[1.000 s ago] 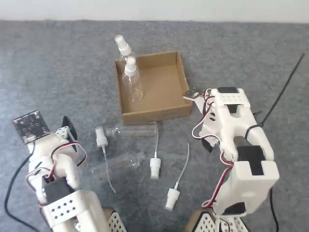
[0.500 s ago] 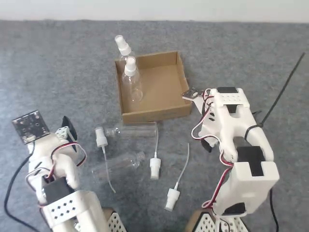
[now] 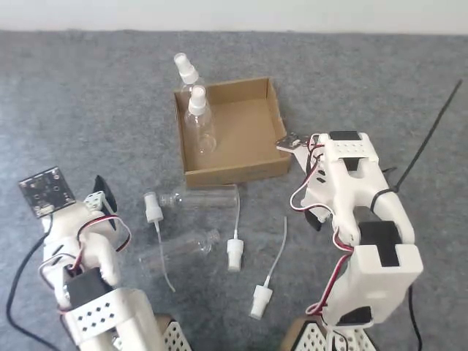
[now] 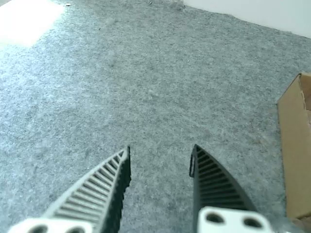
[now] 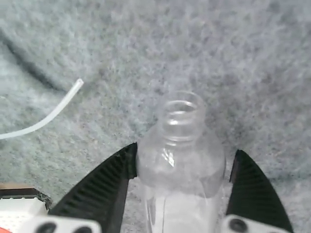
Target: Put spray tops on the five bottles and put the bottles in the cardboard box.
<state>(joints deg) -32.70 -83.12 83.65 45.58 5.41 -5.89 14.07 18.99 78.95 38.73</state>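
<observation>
Two arms share the grey carpeted bench (image 3: 88,110), and from where I stand neither they nor anything on the bench has moved since a second ago. The right arm (image 3: 358,212) is the bulkier shape, stretched forward beside the cardboard box (image 3: 234,174). The left arm (image 3: 80,256) is folded back at the near left corner.

The right gripper (image 5: 185,149) has its jaws open around the shoulders of a clear bottle (image 5: 180,160), whose neck is open and carries no top. The left gripper (image 4: 161,147) hangs over bare carpet with its jaws apart and nothing between them.

The box sits open toward the middle of the bench. One capped bottle (image 3: 199,128) stands inside against its left wall. A second capped bottle (image 3: 186,73) shows at the back left corner, and I can't tell whether it is inside or just behind.

In front of the box, two uncapped bottles lie on their sides, one close to the box wall (image 3: 201,197) and one nearer the arms (image 3: 175,248).

Three loose spray tops lie around them, tubes trailing. One (image 3: 153,210) is just beside the upper bottle's neck, one (image 3: 234,254) is in the middle, and one (image 3: 261,300) is nearest the right arm's base.
</observation>
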